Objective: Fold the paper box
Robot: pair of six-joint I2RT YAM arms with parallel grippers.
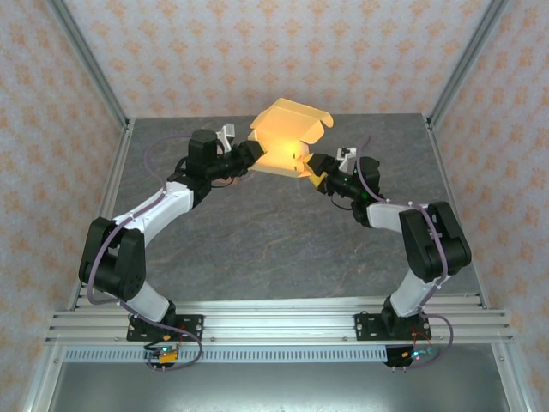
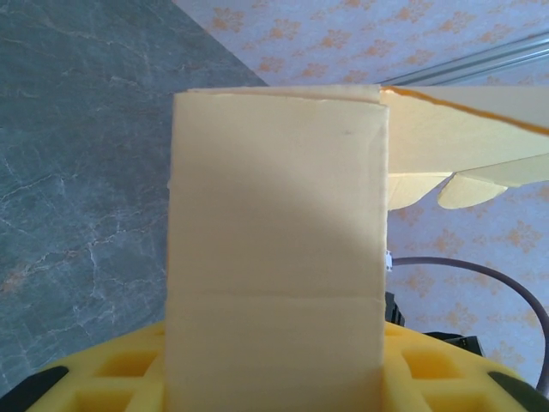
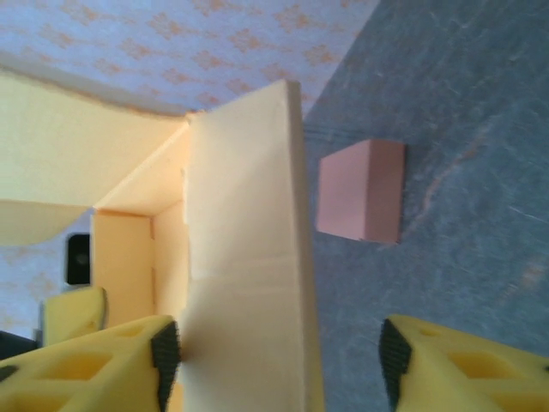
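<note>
The paper box (image 1: 287, 142) is pale yellow card, half formed, with its lid flaps open, held up above the grey table at the back centre. My left gripper (image 1: 250, 153) is shut on the box's left wall, which fills the middle of the left wrist view as a flat panel (image 2: 274, 240) running down between the yellow fingers (image 2: 111, 378). My right gripper (image 1: 310, 166) straddles the box's right wall (image 3: 249, 257). Its jaws are open: the left pad (image 3: 165, 348) touches the card, and the right pad (image 3: 395, 352) stands well off it.
A small pink block (image 3: 360, 193) lies on the grey table (image 1: 274, 249) below my left gripper. Metal frame posts (image 1: 90, 64) and patterned walls enclose the table. Aluminium rails (image 1: 274, 322) run along the near edge.
</note>
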